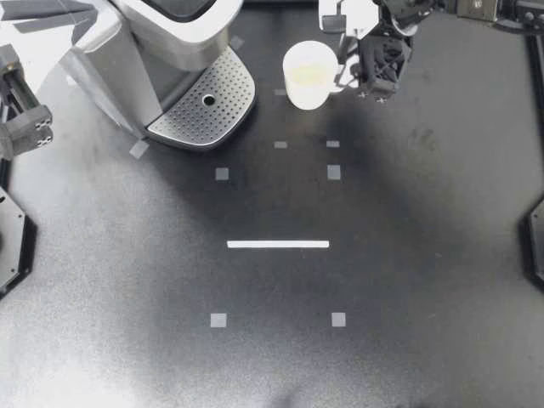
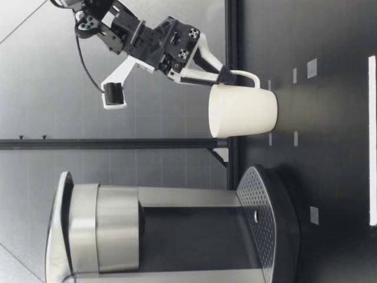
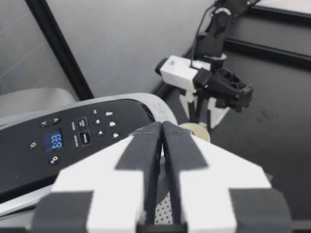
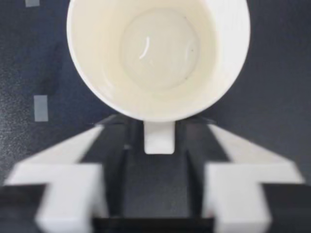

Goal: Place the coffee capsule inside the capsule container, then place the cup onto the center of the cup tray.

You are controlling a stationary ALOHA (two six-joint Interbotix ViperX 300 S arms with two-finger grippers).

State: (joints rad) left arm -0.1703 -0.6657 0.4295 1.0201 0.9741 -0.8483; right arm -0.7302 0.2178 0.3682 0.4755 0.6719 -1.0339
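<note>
Cup (image 1: 308,75) is toward the far edge, upper centre of the top view, so working out to it from the near edge: the lower half of that frame is bare table (image 1: 408,280) w/ small tape squares (image 1: 218,320) and a white strip (image 1: 278,244) across the middle. Next out, upper left of centre, is the cup tray (image 1: 212,119), a perforated plate at the foot of the coffee machine (image 1: 161,34); nothing on it. Cup is just right of the tray, close but apart. It looks to be standing upright on the table, empty, handle (image 4: 159,137) turned toward the right gripper (image 1: 350,78), which reaches in from the upper right. Right wrist cam: its fingers (image 4: 73,170) straddle the handle w/ a gap on each side, so it's open, not gripping yet. Left arm (image 1: 24,127) sits at the left edge; left gripper (image 3: 162,132) has the machine's button panel ahead of it, fingers pressed together w/ nothing btwn them. No capsule in any view, so I judge the capsule step is done, though can't confirm, and the cup step is in hand, at pre-grasp. Next move prob. calls for: pinch the handle, lift enough to clear the tray's raised edge, carry toward the upper left, centre over the perforations w/o knocking the machine's overhang, lower, release. Handle-only grip may let the cup tilt, so go slow.
</note>
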